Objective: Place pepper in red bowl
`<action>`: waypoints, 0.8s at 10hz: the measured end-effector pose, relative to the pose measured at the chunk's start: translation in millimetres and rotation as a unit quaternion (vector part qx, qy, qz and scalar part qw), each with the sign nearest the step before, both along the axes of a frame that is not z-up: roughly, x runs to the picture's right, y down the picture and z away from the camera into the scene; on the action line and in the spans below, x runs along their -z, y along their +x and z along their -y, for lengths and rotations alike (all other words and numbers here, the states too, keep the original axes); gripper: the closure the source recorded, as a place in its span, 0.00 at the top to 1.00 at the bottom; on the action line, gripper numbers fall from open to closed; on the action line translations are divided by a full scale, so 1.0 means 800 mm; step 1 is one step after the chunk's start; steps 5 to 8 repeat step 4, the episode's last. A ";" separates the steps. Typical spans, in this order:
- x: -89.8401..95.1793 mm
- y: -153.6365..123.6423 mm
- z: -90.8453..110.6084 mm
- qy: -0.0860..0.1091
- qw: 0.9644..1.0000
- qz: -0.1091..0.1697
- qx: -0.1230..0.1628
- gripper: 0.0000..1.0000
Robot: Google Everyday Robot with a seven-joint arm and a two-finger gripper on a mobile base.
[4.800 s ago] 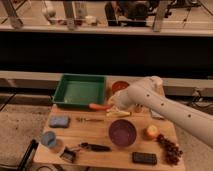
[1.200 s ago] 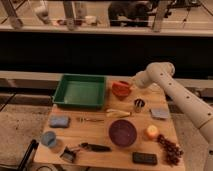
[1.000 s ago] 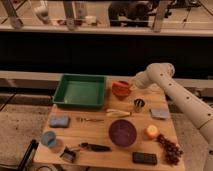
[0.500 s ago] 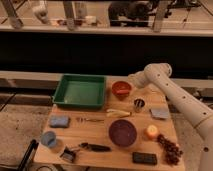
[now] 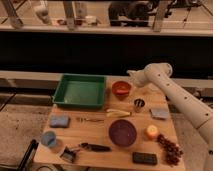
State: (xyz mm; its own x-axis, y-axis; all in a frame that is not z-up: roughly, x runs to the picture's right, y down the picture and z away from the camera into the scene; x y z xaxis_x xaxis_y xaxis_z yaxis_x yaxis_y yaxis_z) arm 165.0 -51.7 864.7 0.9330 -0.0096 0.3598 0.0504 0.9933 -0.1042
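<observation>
The red bowl (image 5: pixel 121 88) is small, round and orange-red, and stands at the back of the wooden table (image 5: pixel 90 131), right of the green tray (image 5: pixel 80 91). My gripper (image 5: pixel 132 75) is at the end of the white arm, just above and to the right of the bowl's rim, clear of it. The pepper does not show anywhere on the table top. The bowl's inside looks dark orange-red, and the pepper shows as a lighter, long shape there.
A dark purple bowl (image 5: pixel 122 132) sits front of centre, with a pale yellow piece (image 5: pixel 118 113) behind it. A small metal cup (image 5: pixel 139 104), a grey sponge (image 5: pixel 160 114), an orange fruit (image 5: pixel 151 131), grapes (image 5: pixel 170 149), a dark long-handled tool (image 5: pixel 95 147) and a blue cup (image 5: pixel 48 139) lie around.
The pepper that my gripper held up by the tray is gone from there. My gripper went to the red bowl and has since drawn back to the right of it.
</observation>
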 end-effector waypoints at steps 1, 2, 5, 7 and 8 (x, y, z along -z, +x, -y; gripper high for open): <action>0.010 0.000 0.005 0.007 1.000 0.005 -0.001 0.80; 0.025 0.000 0.013 0.019 1.000 0.016 -0.005 0.80; 0.040 0.007 0.018 0.030 0.999 0.031 -0.009 0.80; 0.040 0.007 0.018 0.030 0.999 0.031 -0.009 0.80; 0.040 0.007 0.018 0.030 0.999 0.031 -0.009 0.80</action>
